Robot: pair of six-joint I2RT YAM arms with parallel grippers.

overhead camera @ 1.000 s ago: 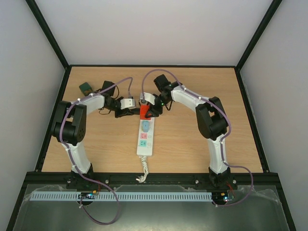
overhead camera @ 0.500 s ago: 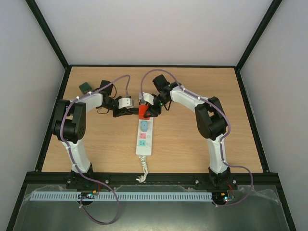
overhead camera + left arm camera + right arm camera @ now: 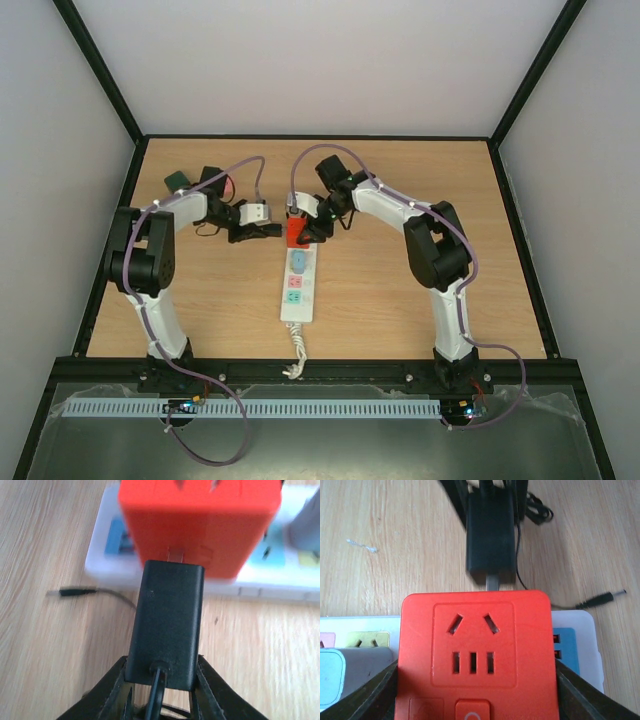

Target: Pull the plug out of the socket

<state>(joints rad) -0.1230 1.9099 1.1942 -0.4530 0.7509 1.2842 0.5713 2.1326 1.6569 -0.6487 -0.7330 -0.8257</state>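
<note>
Top external view, from the left: we noted a small green object (image 3: 178, 181) on the table (image 3: 400, 300), well apart from the work. Next came the left gripper (image 3: 262, 232), low over the wood and clamped on the black plug (image 3: 170, 620). In the left wrist view its fingers (image 3: 107, 692) pinched both sides of the plug's cable end. A thin cable (image 3: 75, 592) lay loose on the wood beside it.

Right of the plug sat the orange socket cube (image 3: 296, 233), on the far end of the power strip (image 3: 297, 290). The strip ran lengthwise mid-table, with its coiled cord (image 3: 297, 352) toward the near edge. A short bit of metal prong (image 3: 175, 556) showed between plug face and cube side, and the right wrist view showed the same gap. We judged the plug partly withdrawn, not yet free.

Further right, the right gripper (image 3: 312, 232) was closed around the orange cube, one finger (image 3: 365, 695) on each flank, bracing it. A pale grey-blue adapter (image 3: 350, 675) sat on the strip just beside the cube.

Step in hand, as we read it, was the pull itself, midway. The next move called for a straight draw leftward along the prong line, without twisting. Meanwhile the right arm would hold cube and strip firm so they did not slide along.
</note>
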